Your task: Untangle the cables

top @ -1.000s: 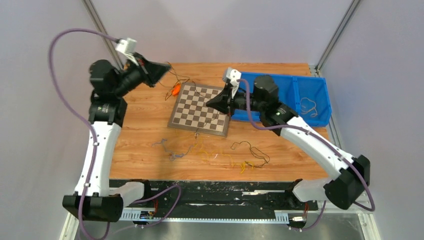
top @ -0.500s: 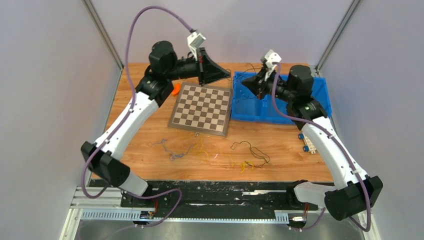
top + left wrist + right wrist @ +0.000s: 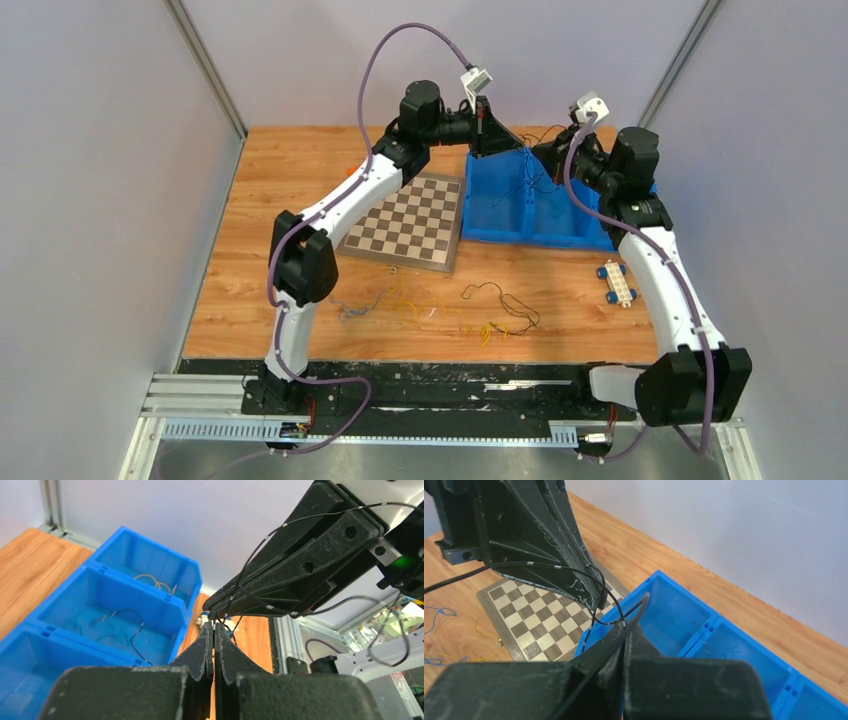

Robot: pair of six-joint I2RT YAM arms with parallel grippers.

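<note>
My left gripper [image 3: 508, 143] and right gripper [image 3: 541, 152] meet tip to tip above the far left corner of the blue bin [image 3: 470, 236]. Both are shut on one thin black cable [image 3: 574, 570], which loops between them and drapes over the fingers. In the left wrist view my left gripper [image 3: 214, 628] pinches it just under the right one. In the right wrist view my right gripper [image 3: 626, 626] grips it beside the left fingers [image 3: 549, 545]. Loose grey-purple [image 3: 352, 306], yellow [image 3: 425, 308] and black [image 3: 505, 300] cables lie on the near table.
A chessboard [image 3: 408, 218] lies left of the bin. The bin's compartments hold a tan cable [image 3: 155, 583] and a black cable [image 3: 127, 625]. A small blue and white block [image 3: 615, 283] sits near the right arm. Grey walls enclose the table.
Both arms have swung toward the far right. The left gripper crossed over the chessboard to the bin's far corner, the right gripper drew back over the bin, and the tips now meet.
</note>
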